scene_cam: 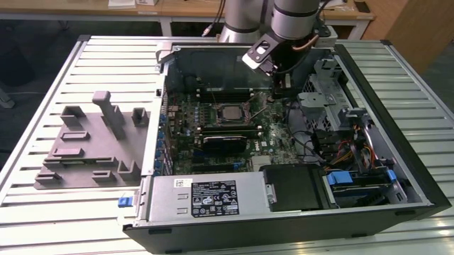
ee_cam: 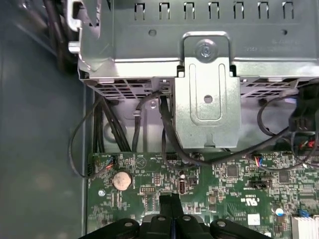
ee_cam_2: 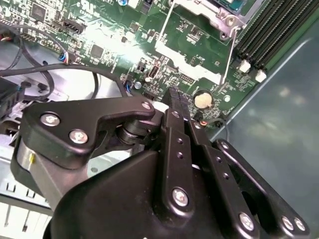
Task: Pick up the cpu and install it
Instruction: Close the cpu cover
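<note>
Hovering claw (scene_cam: pixel 279 91): inside the open computer case (scene_cam: pixel 401 133), low over the motherboard (scene_cam: pixel 184 114), near that board's edge on the exterior view's right.
Claw state: narrow; in both wrist views the two black fingers (ee_cam_2: pixel 180 107) are pressed together, with nothing between them.
Cpu (scene_cam: pixel 228 113): silver-grey square lying flat in the socket frame (scene_cam: pixel 228 121) near the middle of the motherboard, well apart from the claw and to the exterior view's left of it.
Below the claw: green board with a round coin cell (ee_cam: pixel 121 180) just beside the fingertips; black cables run from the board edge up under a metal drive cage (ee_cam: pixel 207 99).
Case: lies on its side on the slatted metal surface (scene_cam: pixel 42 212), toward the surface's edge on the exterior view's right.
Power supply (scene_cam: pixel 206 197): grey box along the case's near edge.
Grey moulded tray (scene_cam: pixel 92 143): on the surface beside the case, near the edge on the exterior view's left.
</note>
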`<control>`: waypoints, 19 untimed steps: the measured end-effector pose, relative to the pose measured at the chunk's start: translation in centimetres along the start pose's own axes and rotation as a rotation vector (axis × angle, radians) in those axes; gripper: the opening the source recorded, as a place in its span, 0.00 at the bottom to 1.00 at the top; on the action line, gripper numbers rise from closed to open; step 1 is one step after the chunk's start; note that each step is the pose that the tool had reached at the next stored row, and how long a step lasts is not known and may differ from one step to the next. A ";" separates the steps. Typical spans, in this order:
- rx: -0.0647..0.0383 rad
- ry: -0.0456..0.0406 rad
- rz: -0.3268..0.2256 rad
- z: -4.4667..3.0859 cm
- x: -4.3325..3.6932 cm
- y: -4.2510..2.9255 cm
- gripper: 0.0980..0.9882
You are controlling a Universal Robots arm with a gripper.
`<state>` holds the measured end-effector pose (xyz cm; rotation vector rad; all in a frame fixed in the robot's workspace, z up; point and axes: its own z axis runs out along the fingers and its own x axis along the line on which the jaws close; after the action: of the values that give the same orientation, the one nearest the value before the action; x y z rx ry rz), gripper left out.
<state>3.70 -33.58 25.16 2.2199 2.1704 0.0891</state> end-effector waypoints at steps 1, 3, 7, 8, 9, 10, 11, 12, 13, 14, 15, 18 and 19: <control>0.002 -0.0001 0.000 0.18 0.00 0.04 0.01; 0.007 0.0000 0.000 0.54 0.00 0.07 0.01; 0.025 -0.0004 0.000 1.10 -0.01 0.04 0.01; 0.029 -0.0006 0.000 1.19 -0.01 0.03 0.01; 0.030 -0.0006 0.001 1.24 -0.02 0.02 0.01; 0.030 -0.0009 0.001 1.25 -0.02 0.02 0.01; 0.030 -0.0010 0.001 1.25 -0.02 0.02 0.01; 0.030 -0.0010 0.000 1.25 -0.02 0.02 0.01; 0.030 -0.0008 0.000 1.26 -0.02 0.03 0.01; 0.030 -0.0007 0.000 1.27 -0.02 0.03 0.01; 0.030 -0.0007 0.000 1.27 -0.02 0.01 0.01; 0.030 -0.0005 0.000 1.25 -0.02 -0.24 0.01; 0.030 -0.0004 0.000 1.24 -0.03 -0.36 0.01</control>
<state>3.42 -33.58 23.89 2.2359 2.1855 0.0564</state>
